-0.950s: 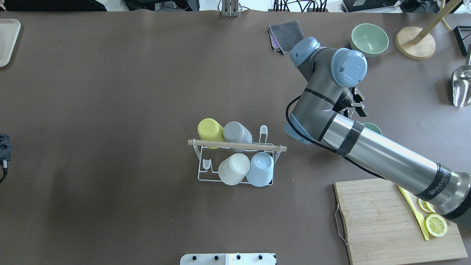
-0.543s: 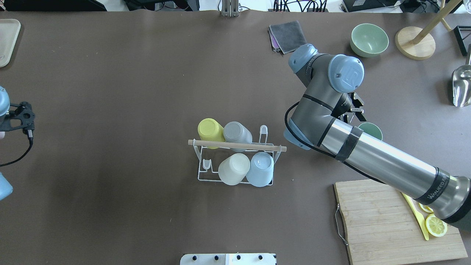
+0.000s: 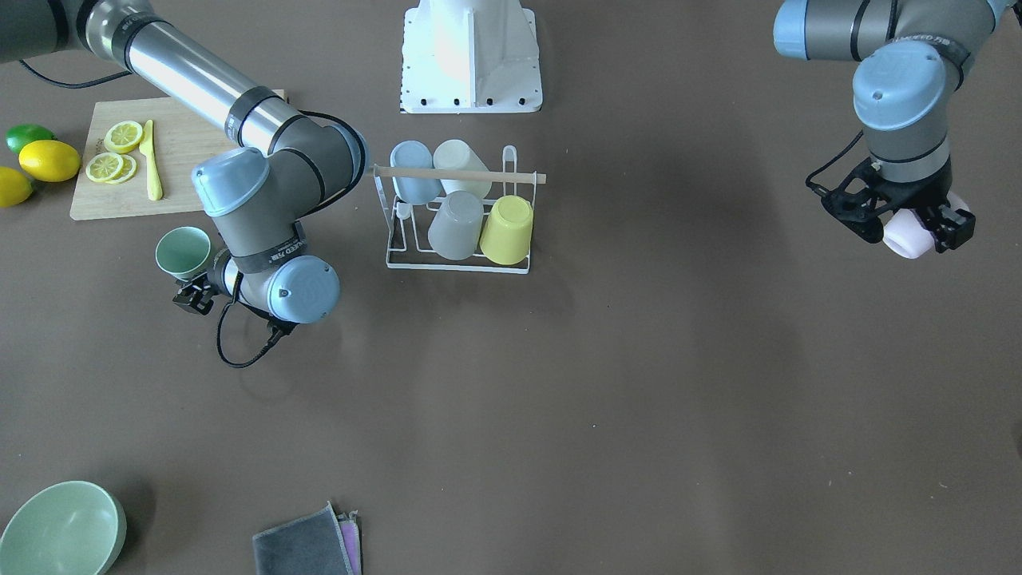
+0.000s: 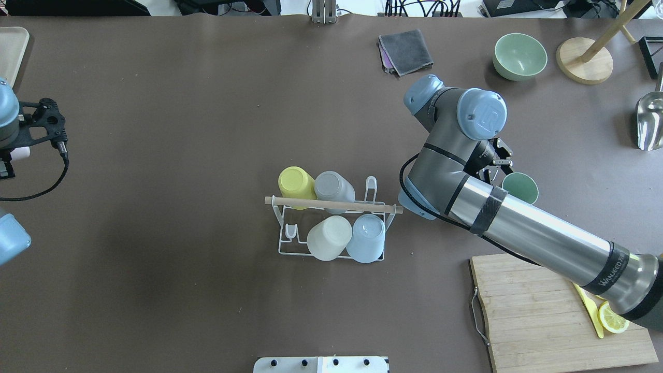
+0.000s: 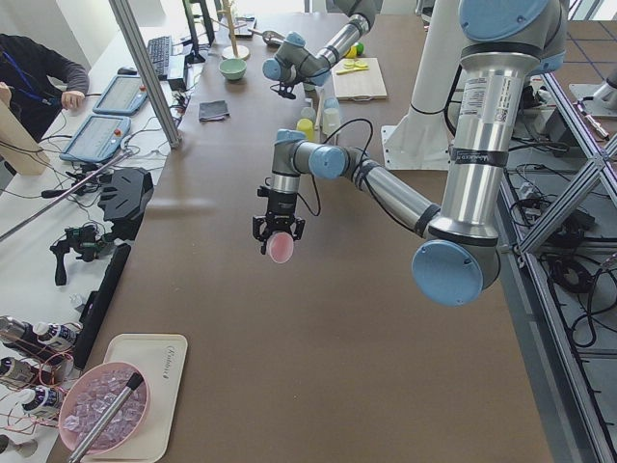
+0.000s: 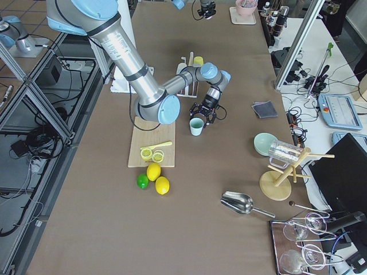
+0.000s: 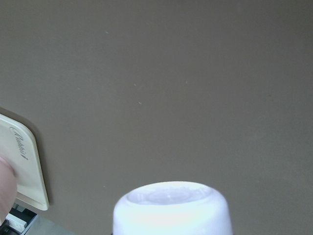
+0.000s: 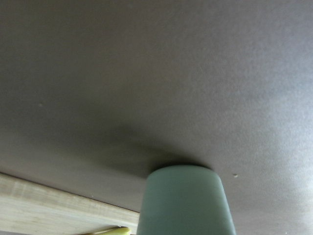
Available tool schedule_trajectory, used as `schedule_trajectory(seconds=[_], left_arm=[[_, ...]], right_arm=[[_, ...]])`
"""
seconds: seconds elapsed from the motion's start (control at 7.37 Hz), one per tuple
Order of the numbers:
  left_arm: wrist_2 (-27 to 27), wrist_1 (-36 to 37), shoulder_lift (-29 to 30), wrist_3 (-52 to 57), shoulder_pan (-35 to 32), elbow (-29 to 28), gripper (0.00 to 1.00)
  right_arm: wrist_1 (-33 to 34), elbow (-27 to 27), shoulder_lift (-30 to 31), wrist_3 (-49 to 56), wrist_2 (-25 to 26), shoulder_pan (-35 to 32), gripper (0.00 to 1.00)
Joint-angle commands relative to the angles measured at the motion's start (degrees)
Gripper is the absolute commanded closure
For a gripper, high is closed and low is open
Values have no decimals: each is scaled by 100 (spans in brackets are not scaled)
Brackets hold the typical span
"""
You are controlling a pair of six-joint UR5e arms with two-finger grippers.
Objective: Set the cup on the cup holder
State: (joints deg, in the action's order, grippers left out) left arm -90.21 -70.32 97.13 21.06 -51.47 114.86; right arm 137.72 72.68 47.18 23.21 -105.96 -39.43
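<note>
Left gripper is clamped on the pink cup, hanging in the air well apart from the cup holder at mid-table, while the right gripper sits at the rim of the green cup, grip impossible to call.

Lemon slices and a yellow knife lie on the cutting board, whole lemons and a lime beside it.

Brown table bears cup holder, cutting board, bowl, perhaps two cloths.
</note>
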Motion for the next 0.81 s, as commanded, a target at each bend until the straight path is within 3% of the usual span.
schedule_trajectory(seconds=[0.0,0.14,0.41,0.68], left_arm=[[-49,-87,25,-810,-204,456,46],[-415,-166,34,-979,-275,554,48],[-1598,-1450,-245,-1390,-941,407,53],[-1868,-2150,-344,-1526,-996,318,55]], right_arm=[[0,-61,11,17,93,6,1],[0,-96,28,17,93,-12,1],[0,-96,89,17,93,-21,1],[0,-88,81,17,66,-29,1]])
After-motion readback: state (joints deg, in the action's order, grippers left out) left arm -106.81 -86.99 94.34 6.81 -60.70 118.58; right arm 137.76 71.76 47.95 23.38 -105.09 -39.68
